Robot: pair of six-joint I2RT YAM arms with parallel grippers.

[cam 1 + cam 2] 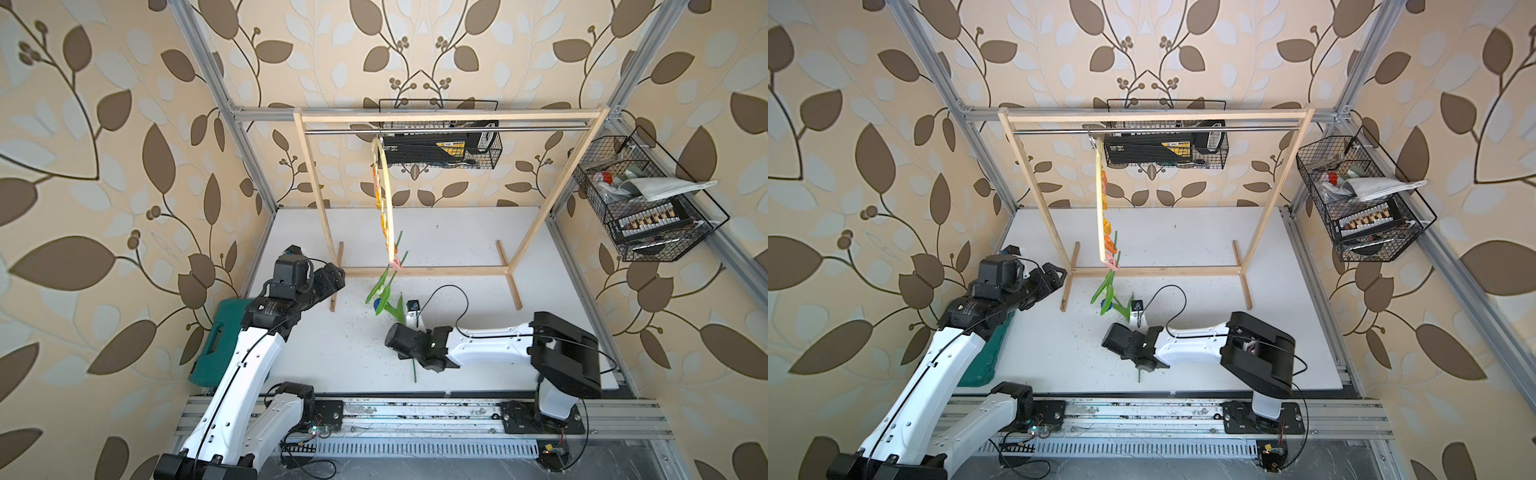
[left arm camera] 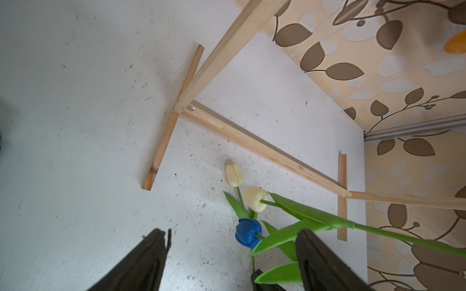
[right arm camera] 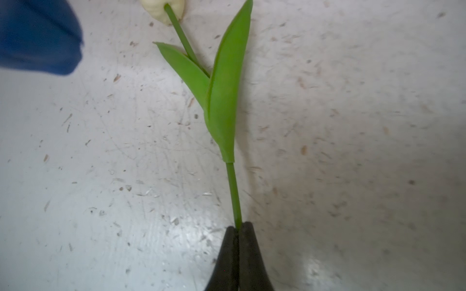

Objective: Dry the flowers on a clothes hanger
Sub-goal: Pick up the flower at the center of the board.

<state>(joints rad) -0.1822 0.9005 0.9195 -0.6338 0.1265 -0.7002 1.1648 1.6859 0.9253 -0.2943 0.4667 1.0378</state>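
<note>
Flowers first: we count three tulips. Two hang head down from the low end of the clothes hanger: the blue tulip and one cream tulip. Their stems rise past the pink clothespin. The lowest pins seem to hold them, though in the top views we cannot tell which pin has which stem. The hanger itself hangs from the metal rod of the wooden rack.

The third tulip, also cream, lies on the white table in front of the rack's bottom bar. Its head is just beside the two hanging heads. The right gripper sits low over the table, jaws pressed together on this tulip's bare green stem, below its pair of leaves. A short length of stem sticks out behind the gripper in both top views.

The left gripper is raised near the rack's left post, jaws spread wide and holding nothing. In its wrist view we look between its fingers at the three heads.
</note>
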